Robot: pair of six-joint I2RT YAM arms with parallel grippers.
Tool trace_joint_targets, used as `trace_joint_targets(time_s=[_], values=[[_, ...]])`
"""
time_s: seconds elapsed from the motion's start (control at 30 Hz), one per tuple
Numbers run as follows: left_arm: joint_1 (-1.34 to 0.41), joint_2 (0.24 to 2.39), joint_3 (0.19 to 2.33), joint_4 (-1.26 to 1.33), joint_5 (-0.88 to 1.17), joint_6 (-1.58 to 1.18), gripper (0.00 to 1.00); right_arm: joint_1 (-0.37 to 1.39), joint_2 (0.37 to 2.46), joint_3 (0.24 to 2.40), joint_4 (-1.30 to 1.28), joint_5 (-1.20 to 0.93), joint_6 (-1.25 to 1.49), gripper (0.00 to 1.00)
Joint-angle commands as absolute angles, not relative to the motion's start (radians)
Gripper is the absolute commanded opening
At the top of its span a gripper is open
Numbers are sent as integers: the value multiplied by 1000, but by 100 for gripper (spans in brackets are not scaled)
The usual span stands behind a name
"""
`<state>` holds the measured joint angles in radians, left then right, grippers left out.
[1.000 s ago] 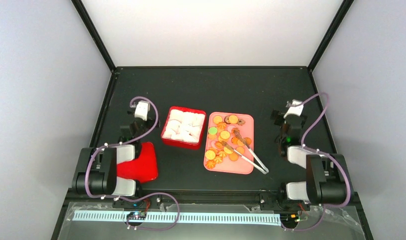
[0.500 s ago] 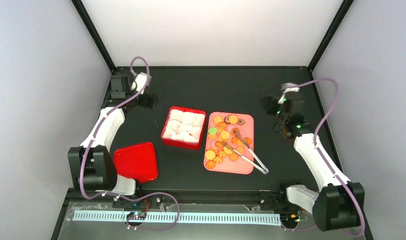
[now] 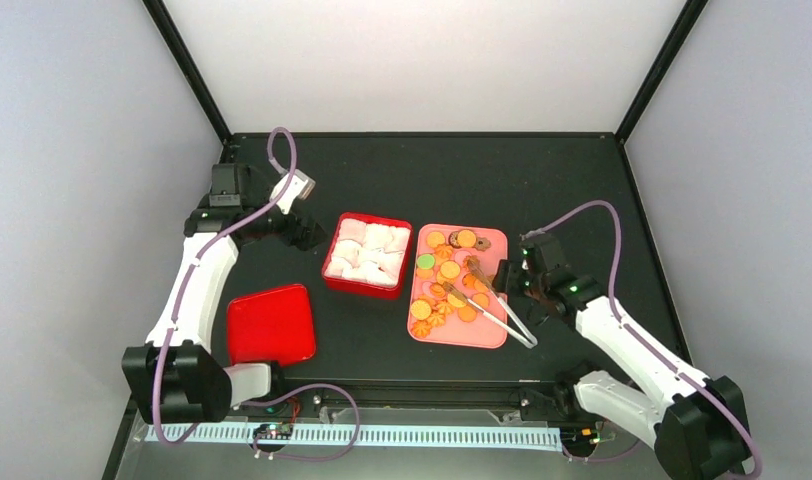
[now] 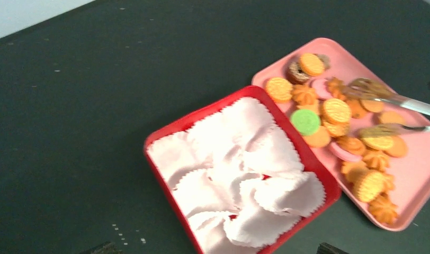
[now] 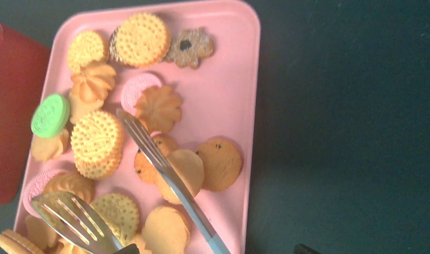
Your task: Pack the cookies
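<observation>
The cookies, mostly golden, one green, a few dark, lie spread on a pink tray. Metal tongs rest across them, handle toward the tray's near right corner. My right gripper hovers over the tray's right edge. In the right wrist view this gripper is open, and one arm of the tongs runs between its fingertips over the cookies. My left gripper hangs open just left of the red box, which is lined with white paper cups.
A red lid lies flat at the near left, beside the left arm's base. The red box and the pink tray stand side by side, almost touching. White walls border the dark table.
Both arms have unfolded from their rest pose. The left gripper reached out and swung toward the red box. The right gripper came down over the tray's right edge above the tongs.
</observation>
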<state>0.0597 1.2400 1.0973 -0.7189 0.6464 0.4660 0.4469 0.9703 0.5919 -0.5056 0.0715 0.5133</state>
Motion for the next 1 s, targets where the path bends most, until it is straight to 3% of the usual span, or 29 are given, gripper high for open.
trace_joint_targets(time_s=[0.0,0.47,0.63,0.77,0.97], values=[[53,1218,1132,-825,748,526,99,480,1019,581,-541,43,574,75],[46,1230,1167,-881,737,532,99,489,1230,609,-413,36,507,49],[39,1227,1175,-895,749,541,99,502,1278,618,-413,57,485,29],[32,1228,1175,-896,755,541,99,541,1278,618,-417,83,483,24],[26,1234,1173,-892,751,545,99,616,1238,639,-437,154,475,9]])
